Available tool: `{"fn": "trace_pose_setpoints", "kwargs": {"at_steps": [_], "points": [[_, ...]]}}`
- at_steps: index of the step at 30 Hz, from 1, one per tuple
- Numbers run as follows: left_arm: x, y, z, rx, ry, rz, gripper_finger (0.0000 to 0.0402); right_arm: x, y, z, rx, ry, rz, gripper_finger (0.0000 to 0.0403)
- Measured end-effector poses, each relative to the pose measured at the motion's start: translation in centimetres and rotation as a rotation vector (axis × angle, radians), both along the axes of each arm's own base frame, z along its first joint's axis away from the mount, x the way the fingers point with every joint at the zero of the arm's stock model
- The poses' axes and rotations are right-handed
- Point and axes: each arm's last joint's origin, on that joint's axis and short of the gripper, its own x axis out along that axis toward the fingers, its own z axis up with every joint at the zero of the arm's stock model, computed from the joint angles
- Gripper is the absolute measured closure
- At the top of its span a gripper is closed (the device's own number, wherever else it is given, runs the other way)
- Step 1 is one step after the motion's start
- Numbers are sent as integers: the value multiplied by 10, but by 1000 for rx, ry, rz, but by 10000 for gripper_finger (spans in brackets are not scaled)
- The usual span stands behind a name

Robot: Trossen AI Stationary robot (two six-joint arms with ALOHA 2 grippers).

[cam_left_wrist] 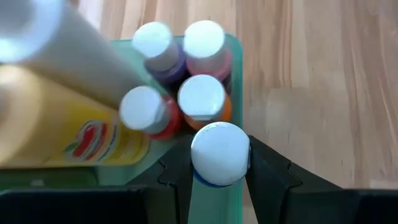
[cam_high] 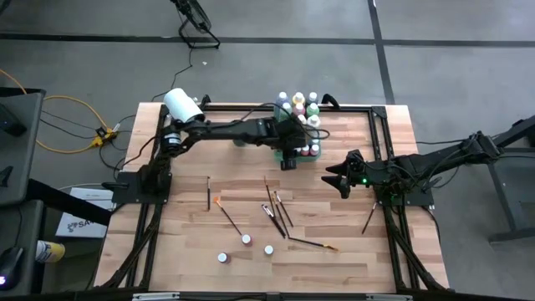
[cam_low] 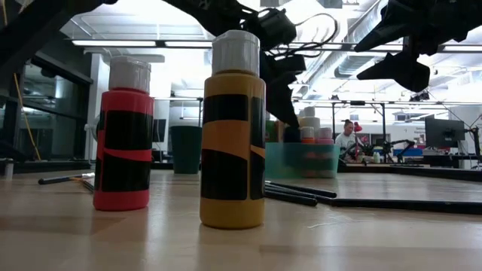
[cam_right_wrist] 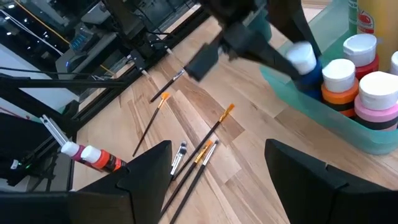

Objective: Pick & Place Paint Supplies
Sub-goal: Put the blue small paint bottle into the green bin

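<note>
Left gripper [cam_left_wrist: 219, 171] clamped on blue white-capped bottle [cam_left_wrist: 219, 154] at green tray [cam_left_wrist: 234, 46] corner; right gripper [cam_right_wrist: 219, 163] spread, empty, above bench [cam_high: 334, 213].

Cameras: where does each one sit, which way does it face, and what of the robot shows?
High: above the table, facing straight down; both arms show, left gripper over the green tray, right gripper beside it.
Low: at tabletop height, facing level across; red bottle and yellow bottle close up, arms overhead.
Left wrist: looks down its fingers, shut on a blue bottle in the tray.
Right wrist: past open fingers at paintbrushes.
Shared: all four show the tray.
</note>
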Motion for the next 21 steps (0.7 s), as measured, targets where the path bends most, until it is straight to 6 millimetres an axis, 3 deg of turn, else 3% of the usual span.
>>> {"fn": "trace_pose_setpoints", "kwargs": {"at_steps": [21], "points": [[9,0,-22,-28,15,17,290,0,0,0,0,0,1,151]]}}
